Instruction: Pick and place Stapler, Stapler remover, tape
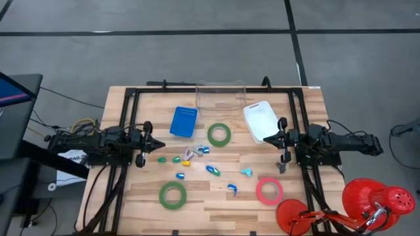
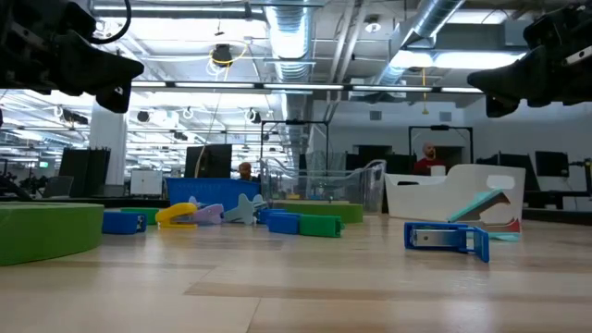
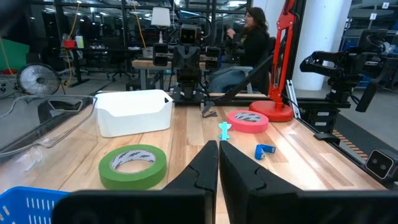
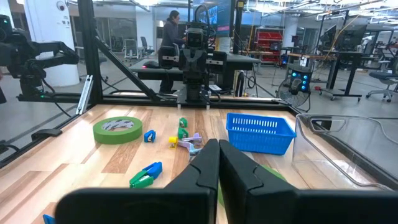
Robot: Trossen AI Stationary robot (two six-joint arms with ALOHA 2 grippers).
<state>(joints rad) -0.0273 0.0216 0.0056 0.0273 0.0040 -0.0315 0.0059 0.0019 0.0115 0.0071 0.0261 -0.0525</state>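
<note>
Three rolls of tape lie flat on the wooden table: a green one (image 1: 219, 134) at mid-table, a second green one (image 1: 172, 195) near the front left, and a pink one (image 1: 269, 191) at the front right. Several small coloured staplers and stapler removers are scattered between them, among them a blue-green stapler (image 1: 213, 170) and a teal stapler remover (image 1: 246, 172). My left gripper (image 1: 159, 142) hovers level at the table's left side, shut on nothing (image 3: 217, 155). My right gripper (image 1: 266, 138) hovers level at the right side, shut and likewise holding nothing (image 4: 218, 152).
A blue basket (image 1: 184, 122), a clear container (image 1: 222, 95) and a white bin (image 1: 261, 120) stand in a row along the far part of the table. A red lamp (image 1: 367, 203) stands at the table's front right corner. People are in the room beyond the table.
</note>
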